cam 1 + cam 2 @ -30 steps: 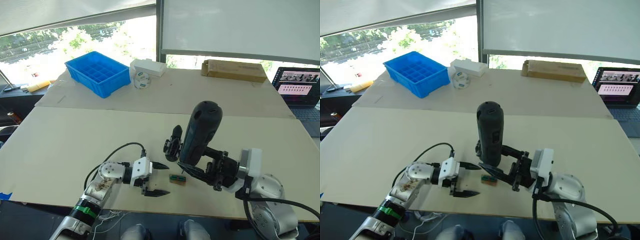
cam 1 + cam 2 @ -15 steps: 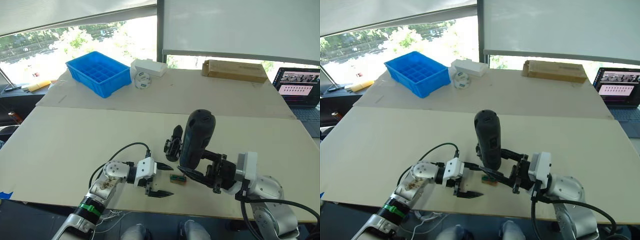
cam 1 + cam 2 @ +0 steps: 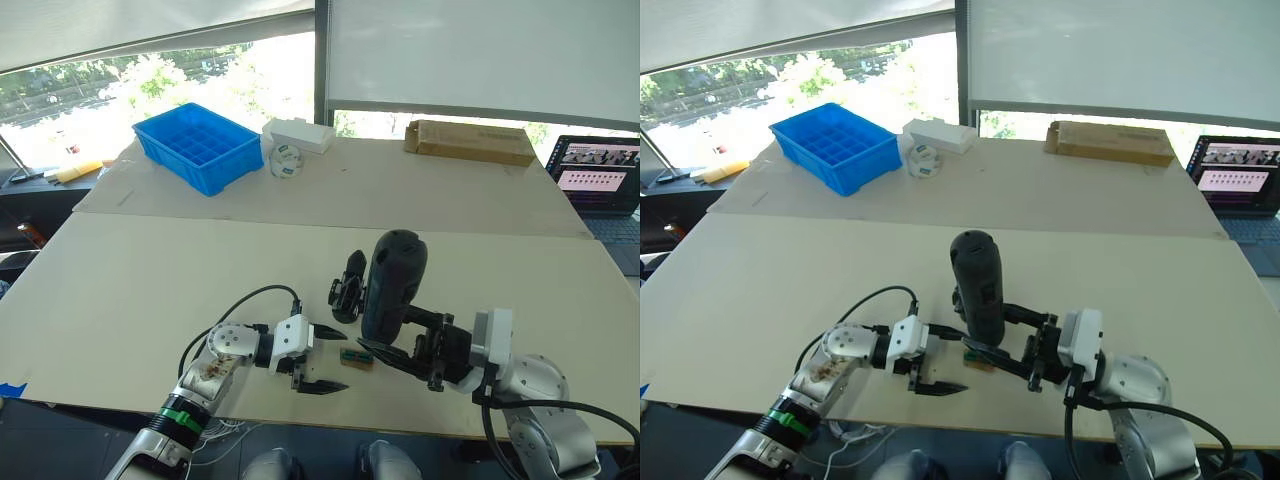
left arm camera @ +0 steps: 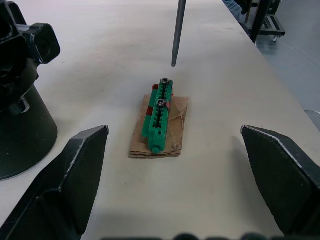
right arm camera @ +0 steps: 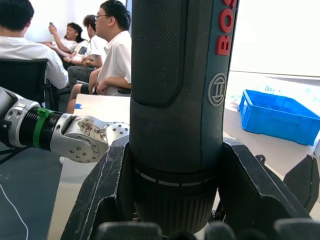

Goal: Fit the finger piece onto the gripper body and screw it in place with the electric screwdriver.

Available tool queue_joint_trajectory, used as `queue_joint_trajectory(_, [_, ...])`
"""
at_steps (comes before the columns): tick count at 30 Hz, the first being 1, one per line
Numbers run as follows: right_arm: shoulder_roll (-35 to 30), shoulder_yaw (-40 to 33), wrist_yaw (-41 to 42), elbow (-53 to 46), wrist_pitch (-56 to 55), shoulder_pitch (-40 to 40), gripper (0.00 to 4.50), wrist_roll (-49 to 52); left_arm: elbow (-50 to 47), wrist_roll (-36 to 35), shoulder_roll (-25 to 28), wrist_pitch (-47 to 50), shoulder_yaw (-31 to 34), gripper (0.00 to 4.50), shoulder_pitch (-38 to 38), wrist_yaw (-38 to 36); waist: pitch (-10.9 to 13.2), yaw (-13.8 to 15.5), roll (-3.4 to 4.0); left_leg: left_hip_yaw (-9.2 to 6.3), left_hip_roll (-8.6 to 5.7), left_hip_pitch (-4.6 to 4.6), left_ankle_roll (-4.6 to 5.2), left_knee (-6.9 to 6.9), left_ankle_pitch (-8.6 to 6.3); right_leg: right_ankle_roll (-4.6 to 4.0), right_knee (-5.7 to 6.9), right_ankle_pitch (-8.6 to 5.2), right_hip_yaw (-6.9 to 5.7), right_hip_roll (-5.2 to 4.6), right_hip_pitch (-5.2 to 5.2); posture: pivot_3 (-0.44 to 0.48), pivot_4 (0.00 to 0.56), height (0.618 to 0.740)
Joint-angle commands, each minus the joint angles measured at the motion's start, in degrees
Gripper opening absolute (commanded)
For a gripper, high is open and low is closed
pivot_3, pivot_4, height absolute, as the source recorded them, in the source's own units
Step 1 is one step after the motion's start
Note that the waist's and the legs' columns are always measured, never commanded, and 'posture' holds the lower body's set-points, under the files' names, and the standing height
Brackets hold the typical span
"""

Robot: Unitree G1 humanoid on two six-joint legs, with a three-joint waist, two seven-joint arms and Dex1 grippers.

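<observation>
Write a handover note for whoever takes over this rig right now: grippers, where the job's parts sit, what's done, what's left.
Right gripper: shut on the electric screwdriver, held upright, its bit hanging just above the green-topped block that carries screws.
Left gripper: open and empty, low over the table, its fingers either side of that block.
Gripper body: standing on the table just beyond the screwdriver, one pointed finger sticking up from it.
Finger piece: I can't pick out a loose one.
Done: screwdriver in hand.
Left: probably pick up a screw with the bit, confirm the finger piece is seated, then drive the screw.
</observation>
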Motion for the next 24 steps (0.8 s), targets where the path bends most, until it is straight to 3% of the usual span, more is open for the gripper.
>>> queue_joint_trajectory(1, [0.25,-0.03,-0.22,-1.46,-3.06,-0.73,1.92,0.79,0.43,0.66,0.11,-0.08,-1.35,4.50,1.47,0.00,0.00,0.00,0.00,0.00,0.00,0.00,0.00,0.00,0.00,0.00,0.00,0.00,0.00,0.00,0.00,0.000,0.150,0.740])
queue_joint_trajectory(24, [-1.25,0.16,-2.12,-0.17,-1.36,-4.37,1.92,0.89,1.45,0.65,-0.40,-0.29,-1.31,4.50,1.55,1.00,-0.01,0.00,0.01,-0.01,0.01,0.02,0.02,0.00,-0.01,0.00,-0.01,0.00,0.01,-0.04,0.02,0.000,0.150,0.740])
